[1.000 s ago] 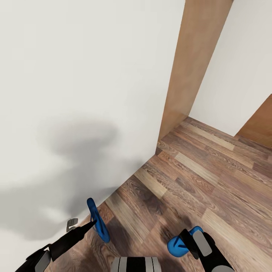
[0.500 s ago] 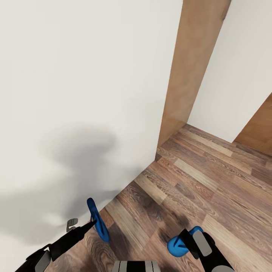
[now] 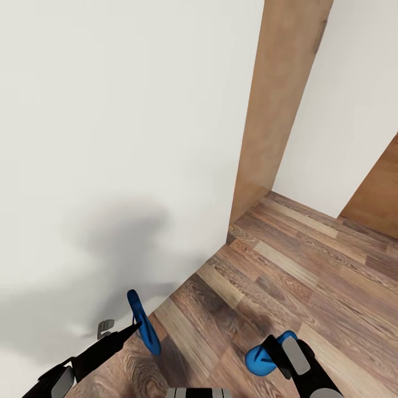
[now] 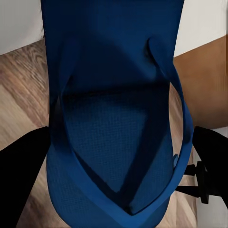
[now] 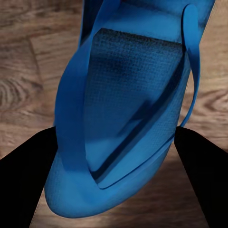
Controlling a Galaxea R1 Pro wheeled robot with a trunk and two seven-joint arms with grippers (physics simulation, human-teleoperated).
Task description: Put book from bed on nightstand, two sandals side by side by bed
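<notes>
Both sandals in hand — left pincer (image 3: 134, 327) grips one sandal (image 3: 142, 323), right pincer (image 3: 269, 354) the other sandal (image 3: 261, 358); placing remains, wall (image 3: 110, 138) at twelve o'clock.

Both sandals, the left-hand sandal (image 4: 114, 118) and the right-hand sandal (image 5: 126, 114), look like matt blue foam or rubber, their footbeds finely pebbled and their straps smooth. The floor (image 3: 309, 287) is grained brown wood plank with a dull sheen. The wall (image 3: 121, 138) is plain matt white beside a smooth tan wooden door frame (image 3: 282, 105).
</notes>
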